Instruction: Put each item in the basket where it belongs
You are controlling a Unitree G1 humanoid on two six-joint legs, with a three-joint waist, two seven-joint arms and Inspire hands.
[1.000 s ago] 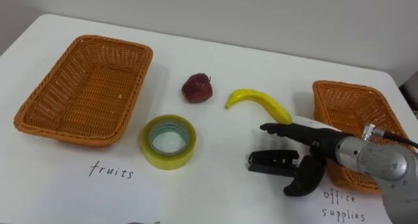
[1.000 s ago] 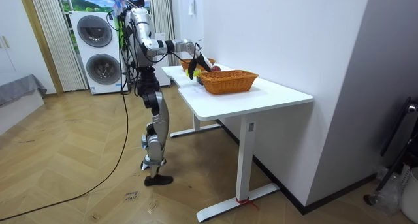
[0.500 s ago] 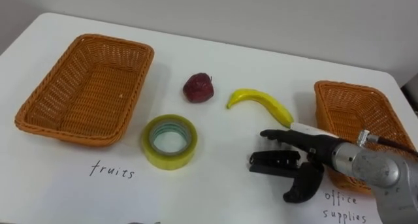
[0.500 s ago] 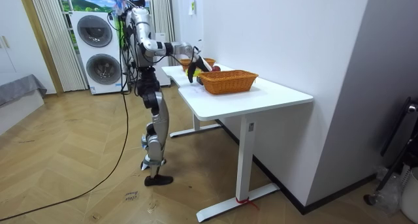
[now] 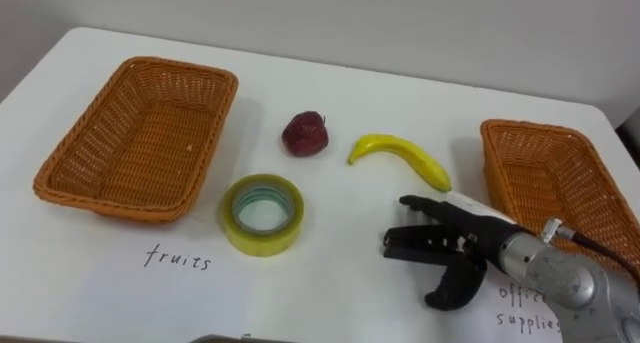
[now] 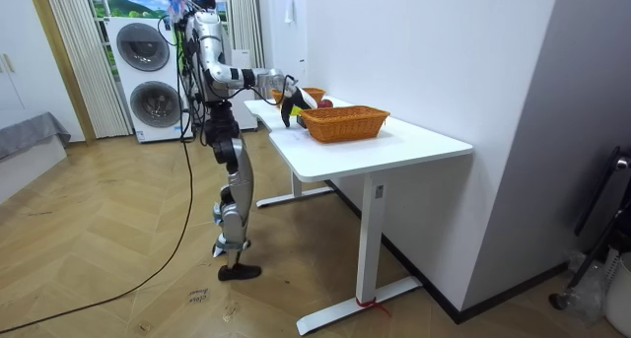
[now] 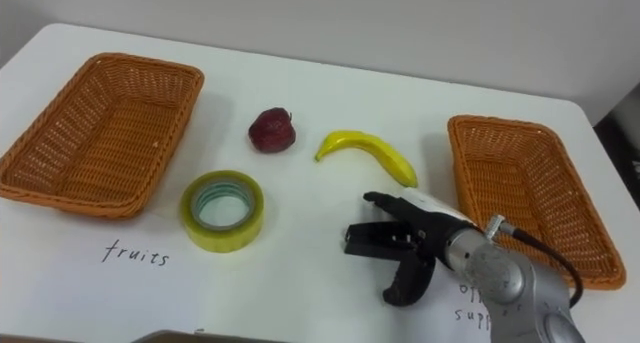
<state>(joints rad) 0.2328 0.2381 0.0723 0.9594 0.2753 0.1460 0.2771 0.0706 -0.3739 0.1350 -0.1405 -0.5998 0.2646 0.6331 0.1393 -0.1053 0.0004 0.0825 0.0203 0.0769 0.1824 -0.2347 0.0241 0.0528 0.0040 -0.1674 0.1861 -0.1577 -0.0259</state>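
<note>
A dark red fruit [image 5: 304,133] and a yellow banana [image 5: 400,156] lie mid-table. A yellow tape roll [image 5: 262,214] lies flat in front of them. A black stapler-like thing [image 5: 408,245] lies right of the tape. My right hand [image 5: 462,245] is over it, open: straight fingers reach along its far side and the thumb hangs apart on the near side. One empty wicker basket [image 5: 135,133] stands at the left. Another empty wicker basket [image 5: 553,183] stands at the right, just past my right wrist.
The white table [image 5: 330,293] carries a handwritten label in front of each basket. In the room view I stand at the table's long side with my right arm [image 6: 258,78] stretched over it. Washing machines [image 6: 148,77] stand behind me.
My right hand has sunk lower and drawn slightly nearer, its fingers now reaching along the far side of the black thing. The fruit, tape and baskets have not moved.
</note>
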